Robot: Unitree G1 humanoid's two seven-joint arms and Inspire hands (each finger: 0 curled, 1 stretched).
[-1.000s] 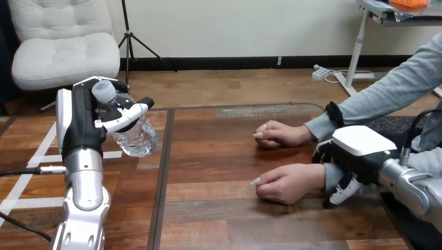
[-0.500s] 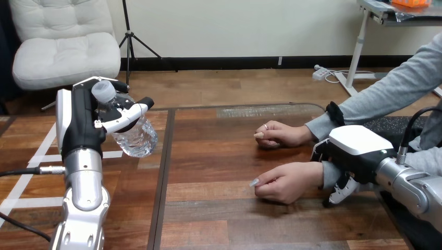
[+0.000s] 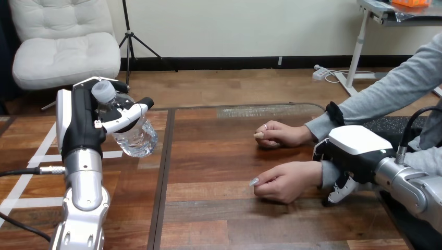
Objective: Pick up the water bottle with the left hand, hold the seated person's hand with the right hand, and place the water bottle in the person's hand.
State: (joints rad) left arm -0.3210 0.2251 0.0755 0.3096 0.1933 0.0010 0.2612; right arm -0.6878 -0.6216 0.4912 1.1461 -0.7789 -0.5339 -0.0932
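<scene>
Bright, even light covered the brown wooden bench (image 3: 219, 156). A soft shadow lay under the person's nearer hand (image 3: 284, 182). Small glints showed on the clear plastic water bottle (image 3: 136, 138) and the silver left forearm (image 3: 83, 182).

Your left arm (image 3: 83, 198) stands upright at the lower left. Your left hand (image 3: 83, 125), raised above it, has fingers and thumb curled round the water bottle (image 3: 136, 138). Your right arm (image 3: 412, 187) comes in low from the right. Your right hand (image 3: 354, 151) lies back-up over the person's wrist (image 3: 327, 174), fingers curled round it.
</scene>
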